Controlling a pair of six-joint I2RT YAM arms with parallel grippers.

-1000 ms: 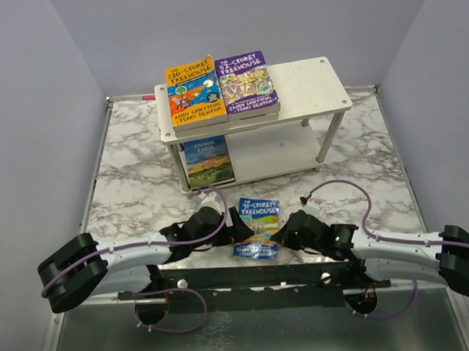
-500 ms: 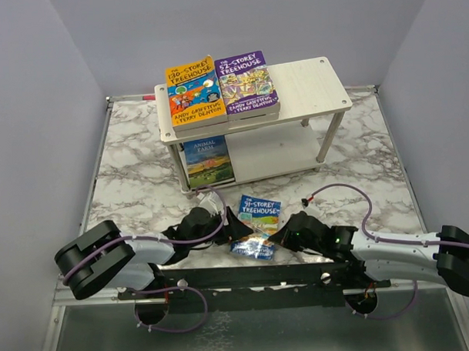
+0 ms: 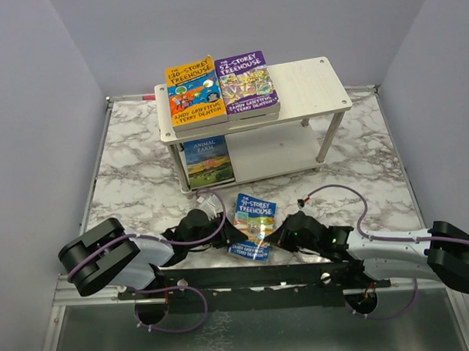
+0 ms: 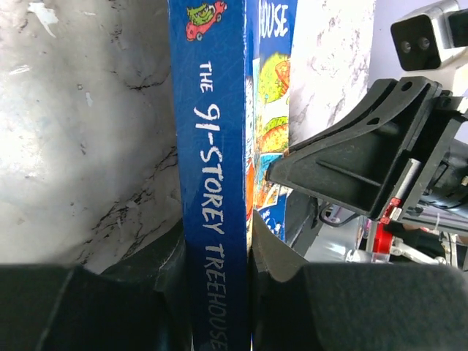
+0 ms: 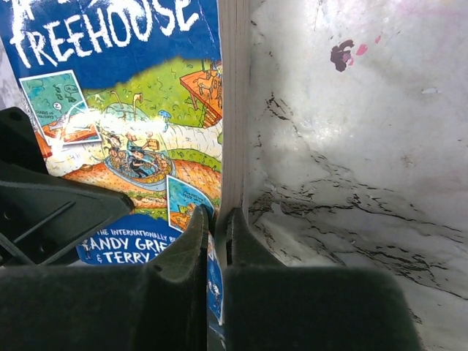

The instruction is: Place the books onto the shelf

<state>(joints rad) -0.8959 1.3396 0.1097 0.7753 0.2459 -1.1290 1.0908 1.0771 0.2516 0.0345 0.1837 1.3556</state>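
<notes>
Blue Treehouse book between both hands, at worktop level; resting or lifted, cannot tell. Left hand clamped across spine, one finger each side. Right hand almost fully closed, pinching cover at page-edge side. Shelf well beyond both hands. Orange book and purple book on top board, Animal Farm book on lower board.

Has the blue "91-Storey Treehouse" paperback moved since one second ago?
Yes, slightly: the blue paperback has shifted left, away from the silver front-right leg of the pale wooden shelf.
</notes>
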